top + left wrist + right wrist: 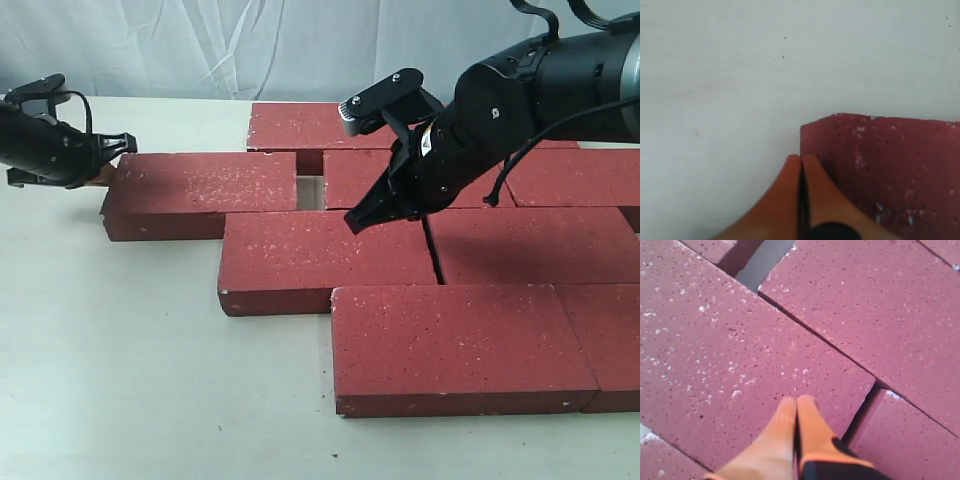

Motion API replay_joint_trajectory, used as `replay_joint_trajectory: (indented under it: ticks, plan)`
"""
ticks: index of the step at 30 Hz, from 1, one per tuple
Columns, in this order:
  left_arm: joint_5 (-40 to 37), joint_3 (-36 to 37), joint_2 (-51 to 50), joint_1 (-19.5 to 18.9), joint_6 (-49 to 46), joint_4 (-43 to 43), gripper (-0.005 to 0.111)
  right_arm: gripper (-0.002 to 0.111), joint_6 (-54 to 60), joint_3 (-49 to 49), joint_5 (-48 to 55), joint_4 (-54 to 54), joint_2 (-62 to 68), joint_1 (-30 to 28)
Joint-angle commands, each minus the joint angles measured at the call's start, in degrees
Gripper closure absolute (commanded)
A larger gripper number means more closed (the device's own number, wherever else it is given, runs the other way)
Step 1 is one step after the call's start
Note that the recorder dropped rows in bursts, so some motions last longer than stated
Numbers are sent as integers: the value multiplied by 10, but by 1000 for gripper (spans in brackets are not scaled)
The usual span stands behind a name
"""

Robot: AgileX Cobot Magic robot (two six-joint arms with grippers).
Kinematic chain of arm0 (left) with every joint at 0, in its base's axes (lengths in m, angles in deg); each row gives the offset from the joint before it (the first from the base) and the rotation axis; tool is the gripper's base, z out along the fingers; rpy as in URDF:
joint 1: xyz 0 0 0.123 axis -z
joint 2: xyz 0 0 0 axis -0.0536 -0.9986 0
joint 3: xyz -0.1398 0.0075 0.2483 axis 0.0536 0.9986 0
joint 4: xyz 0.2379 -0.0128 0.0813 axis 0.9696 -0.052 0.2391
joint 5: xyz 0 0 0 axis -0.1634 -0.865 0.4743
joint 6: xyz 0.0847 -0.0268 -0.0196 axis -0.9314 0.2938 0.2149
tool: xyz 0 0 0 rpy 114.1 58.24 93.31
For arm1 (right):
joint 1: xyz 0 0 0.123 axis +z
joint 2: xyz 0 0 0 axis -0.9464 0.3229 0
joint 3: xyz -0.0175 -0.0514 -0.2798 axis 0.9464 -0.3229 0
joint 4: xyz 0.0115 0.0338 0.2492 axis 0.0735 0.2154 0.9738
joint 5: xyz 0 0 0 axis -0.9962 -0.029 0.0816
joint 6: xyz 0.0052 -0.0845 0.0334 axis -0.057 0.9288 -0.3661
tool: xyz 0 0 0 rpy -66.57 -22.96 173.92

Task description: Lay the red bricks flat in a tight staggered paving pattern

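Several red bricks lie flat in staggered rows on the white table (120,380). The leftmost brick (205,192) (885,170) sits apart from its row, with a small gap (310,190) to the brick on its right (385,175). My left gripper (108,172) (801,159) is shut and empty, its orange tips at that brick's left end corner. My right gripper (360,218) (797,401) is shut and empty, tips just over the middle-row brick (325,258) (740,365) near its right end. A dark slit (435,255) (865,412) separates that brick from its neighbour (535,245).
A front-row brick (455,345) lies near the table's front, with another (610,340) at the right frame edge. A back-row brick (300,125) lies by the white cloth backdrop (250,50). Bare table stretches left and front.
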Motion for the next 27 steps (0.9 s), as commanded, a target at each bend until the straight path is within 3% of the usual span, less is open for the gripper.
replay_joint_trajectory:
  ticks: [1, 19, 27]
  plan:
    - [13, -3, 1, 19, -2, -12, 107, 109, 1, -2, -7, -1, -6, -3]
    - [37, -3, 1, 67, -2, -13, 107, 109, 1, -2, -10, -1, -6, -3]
    - [43, -3, 1, 67, -2, 16, 107, 109, 1, -2, -8, -1, -6, -3]
